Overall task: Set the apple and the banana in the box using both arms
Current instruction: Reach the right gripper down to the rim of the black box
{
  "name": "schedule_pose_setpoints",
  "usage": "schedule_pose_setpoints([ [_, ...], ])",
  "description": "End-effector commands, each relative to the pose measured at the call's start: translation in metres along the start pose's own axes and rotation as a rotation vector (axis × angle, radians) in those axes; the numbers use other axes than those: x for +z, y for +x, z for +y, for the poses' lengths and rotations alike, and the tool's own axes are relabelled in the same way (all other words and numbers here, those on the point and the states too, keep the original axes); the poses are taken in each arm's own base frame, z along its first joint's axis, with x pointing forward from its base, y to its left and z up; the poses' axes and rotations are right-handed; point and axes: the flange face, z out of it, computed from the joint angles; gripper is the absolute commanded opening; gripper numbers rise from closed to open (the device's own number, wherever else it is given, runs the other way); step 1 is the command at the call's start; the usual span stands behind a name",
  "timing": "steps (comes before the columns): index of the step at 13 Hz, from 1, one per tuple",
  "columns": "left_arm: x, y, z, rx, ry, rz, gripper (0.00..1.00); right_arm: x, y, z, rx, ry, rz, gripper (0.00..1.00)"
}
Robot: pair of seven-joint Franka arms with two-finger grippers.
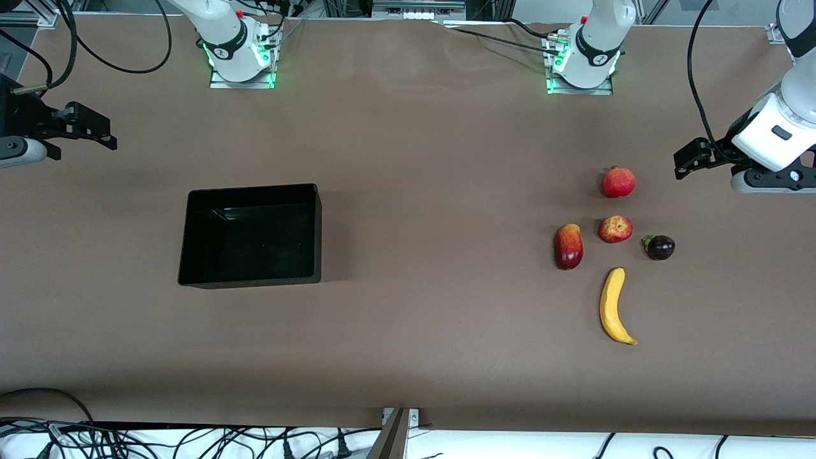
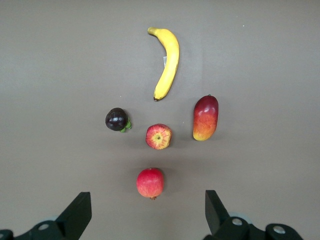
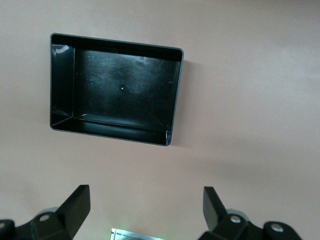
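The apple (image 1: 615, 229), red with pale yellow patches, lies on the table toward the left arm's end; it also shows in the left wrist view (image 2: 159, 136). The yellow banana (image 1: 612, 306) lies nearer the front camera than the apple and shows in the left wrist view (image 2: 169, 60). The black box (image 1: 317, 233) stands empty toward the right arm's end and shows in the right wrist view (image 3: 120, 46). My left gripper (image 1: 688, 159) (image 2: 147, 215) is open and empty, up beside the fruits. My right gripper (image 1: 92, 131) (image 3: 145, 212) is open and empty, up at the right arm's end of the table.
A uniformly red round fruit with a crown tip (image 1: 618, 182) (image 2: 150, 182), an oval dark-red-and-yellow fruit (image 1: 568, 246) (image 2: 205, 118) and a small dark purple fruit (image 1: 660, 247) (image 2: 117, 119) lie around the apple. Cables hang along the table's front edge.
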Motion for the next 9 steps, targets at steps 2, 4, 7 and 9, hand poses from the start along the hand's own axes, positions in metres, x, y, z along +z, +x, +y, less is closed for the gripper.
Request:
schedule_pose_setpoints([
  [2,-0.007,-0.002,0.003,0.016,-0.01,0.003,1.0,-0.006,0.001,-0.002,-0.004,-0.017,-0.002,1.0],
  [4,-0.009,-0.002,0.002,0.014,-0.01,0.005,1.0,-0.006,0.002,-0.002,0.001,-0.015,-0.001,1.0],
  [7,-0.009,-0.003,0.013,0.019,-0.01,0.007,1.0,0.015,0.013,0.0,0.007,-0.026,-0.031,1.0],
  [9,-0.007,-0.003,0.008,0.012,-0.01,0.001,1.0,0.061,0.035,0.009,0.016,-0.035,-0.056,1.0],
])
